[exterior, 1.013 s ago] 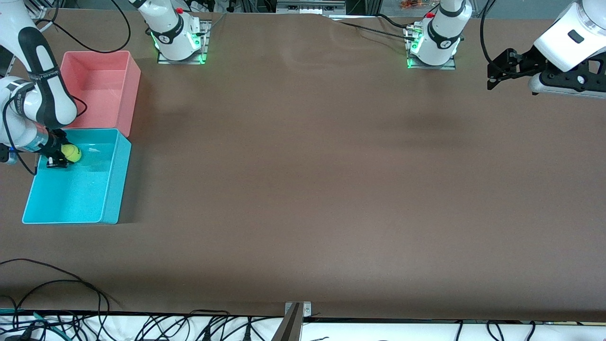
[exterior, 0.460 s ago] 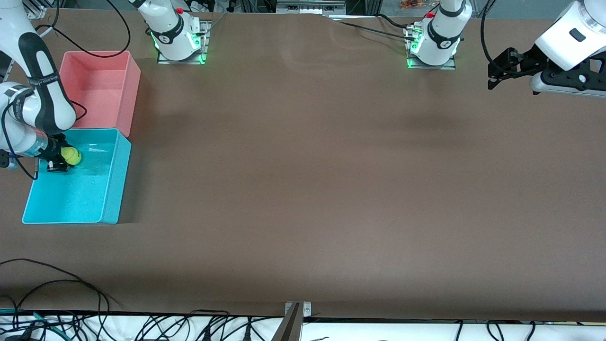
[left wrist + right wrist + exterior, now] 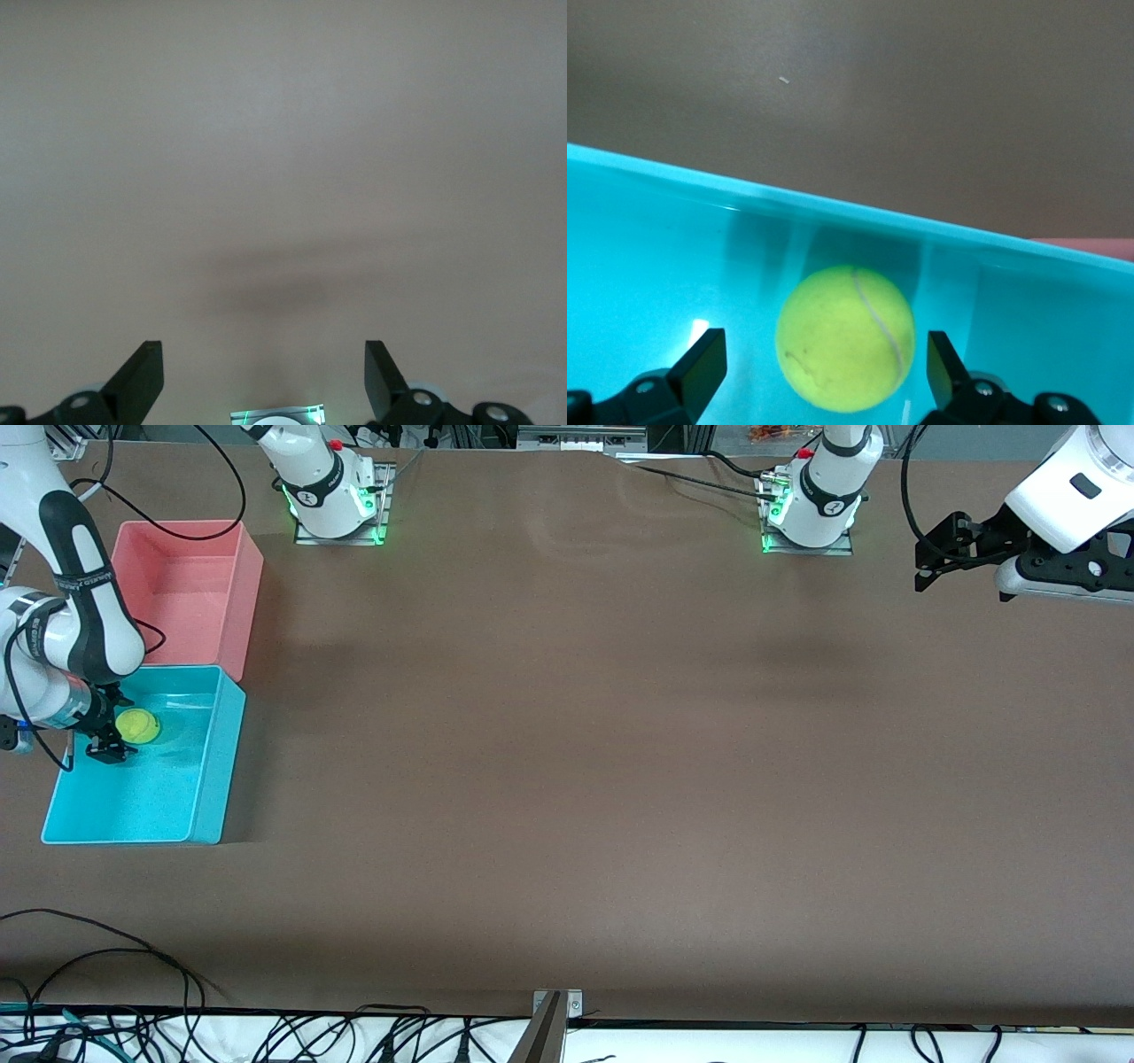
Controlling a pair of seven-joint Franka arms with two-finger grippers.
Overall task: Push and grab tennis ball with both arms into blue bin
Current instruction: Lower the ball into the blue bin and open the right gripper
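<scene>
Two bins sit at the right arm's end of the worktop [image 3: 567,779]: the blue bin [image 3: 208,779], and a pink bin [image 3: 244,593] touching it, farther from the front camera. Inside the blue bin the right pincer [image 3: 110,731] stands spread apart, the tennis ball [image 3: 137,725] loose between its fingers [image 3: 700,363]. Well away from the blue bin, the left pincer [image 3: 926,558] waits above bare worktop, fingers [image 3: 142,376] apart and empty.

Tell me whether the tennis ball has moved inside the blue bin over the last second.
Yes. The tennis ball has shifted slightly nearer the front camera, away from the blue bin wall that adjoins the pink bin; the right gripper has opened, releasing it.
</scene>
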